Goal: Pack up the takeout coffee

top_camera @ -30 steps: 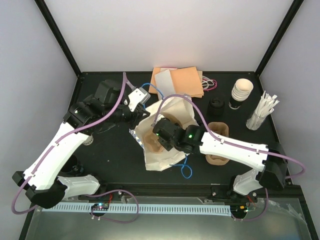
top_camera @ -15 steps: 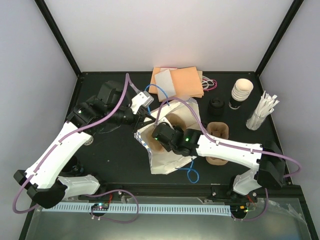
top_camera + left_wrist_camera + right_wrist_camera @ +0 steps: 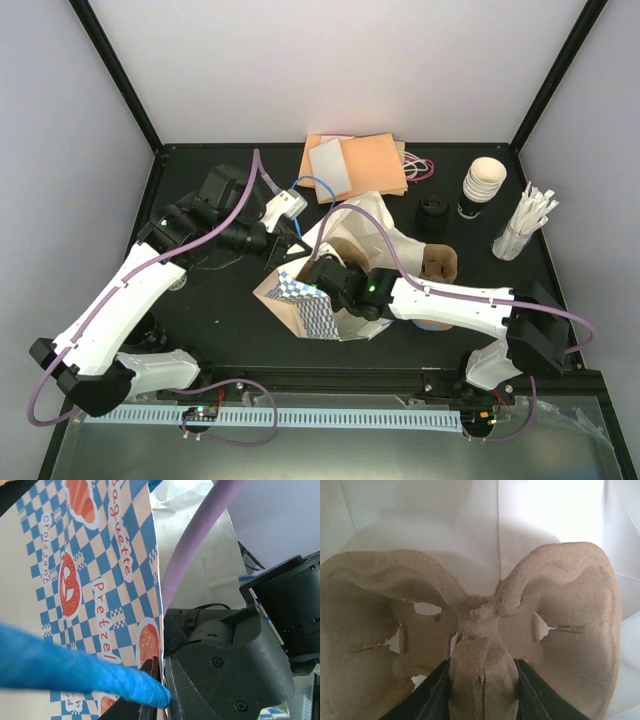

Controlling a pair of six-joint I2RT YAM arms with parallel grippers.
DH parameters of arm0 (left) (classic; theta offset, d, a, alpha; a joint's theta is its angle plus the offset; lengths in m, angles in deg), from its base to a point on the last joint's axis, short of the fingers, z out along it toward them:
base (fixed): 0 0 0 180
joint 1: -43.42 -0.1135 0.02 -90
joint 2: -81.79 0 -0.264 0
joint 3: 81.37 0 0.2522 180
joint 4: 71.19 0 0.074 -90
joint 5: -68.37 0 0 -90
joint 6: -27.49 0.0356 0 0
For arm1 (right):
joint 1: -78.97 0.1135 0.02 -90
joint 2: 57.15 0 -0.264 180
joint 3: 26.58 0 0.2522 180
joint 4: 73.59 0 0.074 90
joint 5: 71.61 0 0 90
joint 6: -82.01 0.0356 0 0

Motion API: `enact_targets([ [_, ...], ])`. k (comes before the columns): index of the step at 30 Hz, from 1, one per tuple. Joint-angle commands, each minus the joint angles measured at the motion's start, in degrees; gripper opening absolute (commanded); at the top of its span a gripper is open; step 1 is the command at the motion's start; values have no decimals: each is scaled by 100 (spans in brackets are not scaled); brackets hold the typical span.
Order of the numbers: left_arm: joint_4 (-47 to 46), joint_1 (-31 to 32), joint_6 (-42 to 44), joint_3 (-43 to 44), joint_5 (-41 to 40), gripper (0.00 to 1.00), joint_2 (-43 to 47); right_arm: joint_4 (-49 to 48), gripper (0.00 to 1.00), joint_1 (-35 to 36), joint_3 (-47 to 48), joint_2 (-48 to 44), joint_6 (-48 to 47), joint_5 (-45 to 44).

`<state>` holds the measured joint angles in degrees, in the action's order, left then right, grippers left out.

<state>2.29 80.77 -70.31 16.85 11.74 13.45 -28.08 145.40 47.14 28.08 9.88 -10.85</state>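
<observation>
The small paper coffee cup with a round black lid stands upright on the black tabletop, outside the bag. It sits between a fan of orange paper sheets and a tall stack of nested cream cups, well apart from both arms. A holder of white paper-wrapped sticks stands further right.

Near the middle of the tabletop is a white paper bag printed with blue checks and bakery words. It is tipped so that its mouth faces up and toward the right arm. The left gripper is closed narrow on the bag's upper edge, right beside a blue cord handle. In the left wrist view the printed panel fills the left side, and a purple cable crosses in front of the right arm's black wrist.

The right gripper reaches into the bag's mouth. Its black fingers clamp the central ridge of a brown moulded-pulp cup carrier from both sides. The carrier's two cup wells spread left and right of the ridge, with the bag's white inner wall behind them.

A second brown pulp carrier lies on the tabletop just right of the bag, partly under the right forearm.
</observation>
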Motion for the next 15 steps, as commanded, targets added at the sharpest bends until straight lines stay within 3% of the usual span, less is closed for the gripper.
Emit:
enact_targets([
  [1,211,-68,-67,-101,720,6,6,-85,33,-25,23,279,-61,382],
  [6,564,-509,199,-207,615,5,-176,71,33,-25,108,673,-316,860],
  [15,1006,-646,422,-145,-571,8,-426,887,35,-44,927,1523,-453,1083],
])
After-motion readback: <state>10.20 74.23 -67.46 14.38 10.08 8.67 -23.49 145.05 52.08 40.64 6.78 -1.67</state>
